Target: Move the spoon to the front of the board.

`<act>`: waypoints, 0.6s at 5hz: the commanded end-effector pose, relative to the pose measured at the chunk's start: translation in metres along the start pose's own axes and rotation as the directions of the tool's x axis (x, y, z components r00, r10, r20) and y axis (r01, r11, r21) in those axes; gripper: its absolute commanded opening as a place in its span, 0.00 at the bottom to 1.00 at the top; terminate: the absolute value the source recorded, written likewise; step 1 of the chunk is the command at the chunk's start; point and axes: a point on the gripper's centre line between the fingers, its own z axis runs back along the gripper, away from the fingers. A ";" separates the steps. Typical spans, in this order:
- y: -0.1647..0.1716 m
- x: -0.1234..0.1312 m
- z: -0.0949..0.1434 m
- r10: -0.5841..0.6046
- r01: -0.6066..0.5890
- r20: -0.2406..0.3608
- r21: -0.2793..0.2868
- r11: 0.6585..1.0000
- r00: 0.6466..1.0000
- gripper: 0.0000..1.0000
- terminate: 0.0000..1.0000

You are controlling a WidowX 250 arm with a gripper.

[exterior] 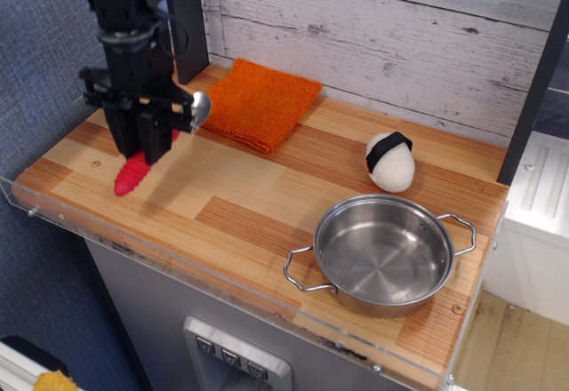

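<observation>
My gripper (151, 147) hangs over the left part of the wooden board (258, 204), shut on the spoon (133, 173). The spoon's ribbed red-pink handle sticks out below and left of the fingers, its tip close above the planks near the front left corner. Its shiny silver bowl (199, 107) pokes out on the right side of the gripper. The middle of the spoon is hidden between the fingers.
An orange cloth (258, 102) lies at the back of the board by the plank wall. A white rice ball with a black band (389, 162) sits at the right, and a steel pan (382, 253) with two handles stands at the front right. Clear acrylic edges the board.
</observation>
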 end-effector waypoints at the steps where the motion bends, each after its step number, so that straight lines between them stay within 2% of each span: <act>1: 0.006 0.002 0.005 -0.042 0.042 -0.009 0.047 0.998 0.999 0.00 0.00; 3: 0.004 0.004 -0.010 -0.077 0.081 -0.066 0.048 0.996 0.995 0.00 0.00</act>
